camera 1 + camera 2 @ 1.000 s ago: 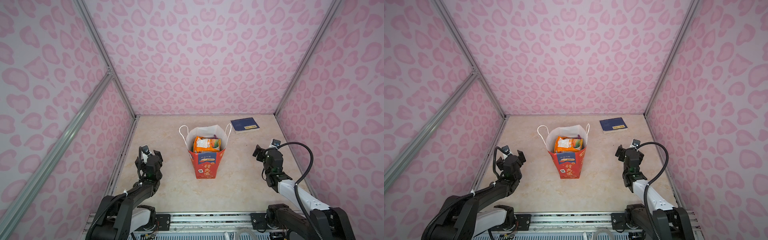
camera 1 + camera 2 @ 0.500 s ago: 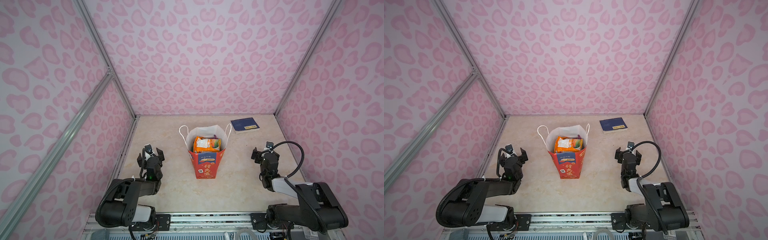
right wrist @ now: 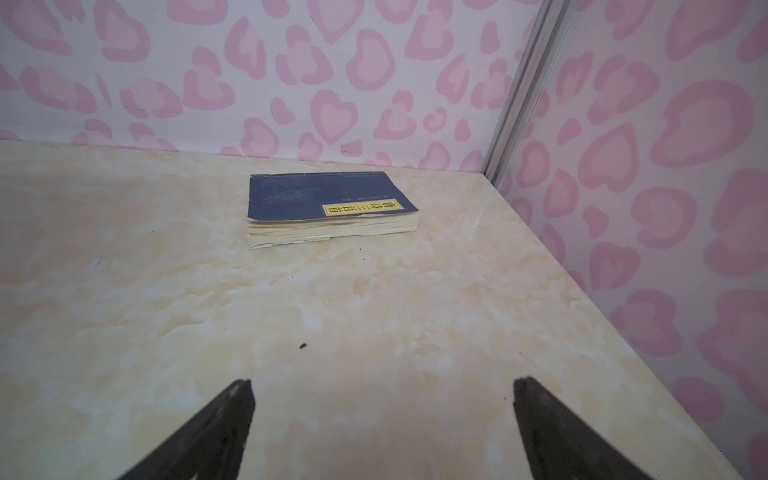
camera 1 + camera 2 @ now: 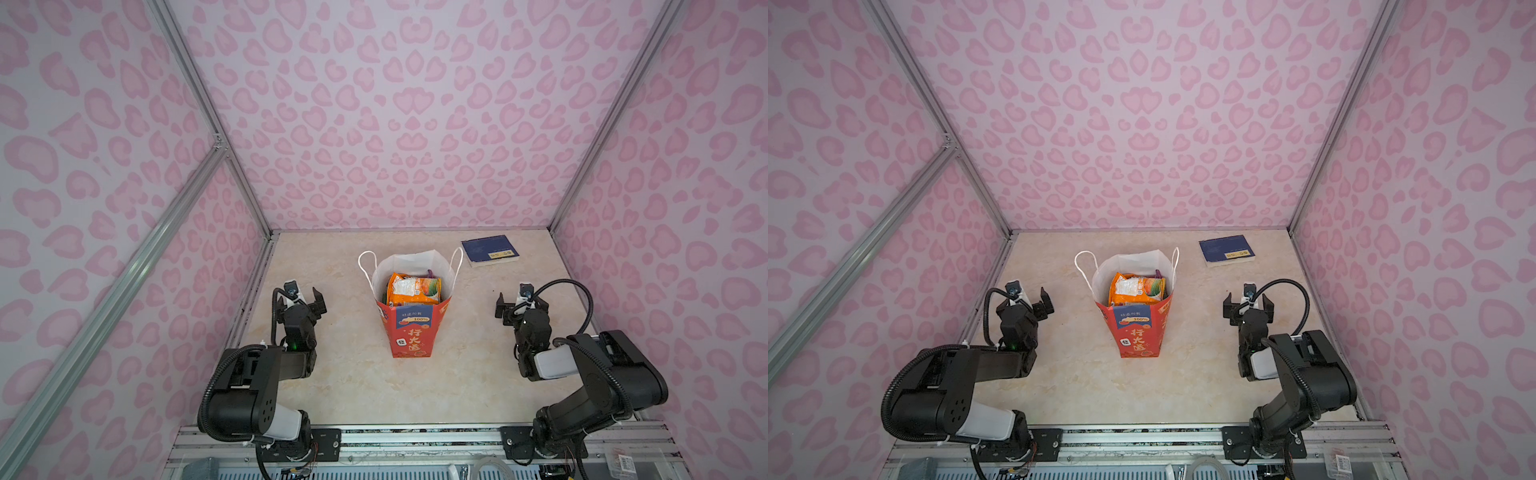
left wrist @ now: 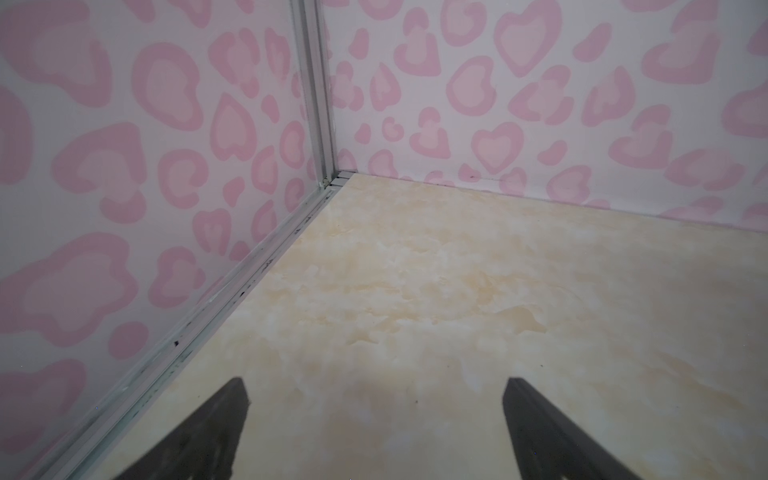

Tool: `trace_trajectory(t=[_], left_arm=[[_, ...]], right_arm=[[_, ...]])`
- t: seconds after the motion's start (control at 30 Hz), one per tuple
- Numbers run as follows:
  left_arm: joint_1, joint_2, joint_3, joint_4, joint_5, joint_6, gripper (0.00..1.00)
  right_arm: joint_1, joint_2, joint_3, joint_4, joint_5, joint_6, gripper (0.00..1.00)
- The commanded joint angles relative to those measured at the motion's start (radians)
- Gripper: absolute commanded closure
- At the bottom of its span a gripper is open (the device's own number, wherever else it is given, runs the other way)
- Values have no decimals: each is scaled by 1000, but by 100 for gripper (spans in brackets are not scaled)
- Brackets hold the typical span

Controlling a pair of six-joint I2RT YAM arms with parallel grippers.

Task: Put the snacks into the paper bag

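The red paper bag [image 4: 411,328] [image 4: 1138,332] stands upright in the middle of the table in both top views, its mouth open and white cord handles hanging at each side. Snacks [image 4: 413,289] [image 4: 1137,287] fill it; an orange packet lies on top with a purple one just behind. My left gripper [image 4: 302,300] [image 4: 1030,300] [image 5: 376,392] hovers at the left of the bag, open and empty. My right gripper [image 4: 519,300] [image 4: 1246,303] [image 3: 382,395] sits at the right of the bag, open and empty too. Neither wrist view shows the bag.
A dark blue book [image 4: 489,250] [image 4: 1226,250] [image 3: 328,208] lies flat at the back right, ahead of the right gripper. Pink patterned walls close in three sides, with a metal rail [image 5: 232,291] along the left wall next to the left gripper.
Both arms have folded back toward the front rail, their grippers held above the table. The bag and book have not moved.
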Motion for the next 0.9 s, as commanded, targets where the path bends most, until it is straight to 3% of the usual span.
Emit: trace_trajectory(t=[0.0, 0.1, 0.87], left_arm=[[20, -3, 15, -50, 59, -31, 3], [19, -3, 12, -42, 57, -27, 3], [9, -2, 12, -37, 41, -19, 3]], right_arm=[[-53, -11, 52, -112, -96, 50, 0], [-86, -8, 64, -128, -148, 73, 0], [-94, -5, 69, -135, -159, 79, 0]])
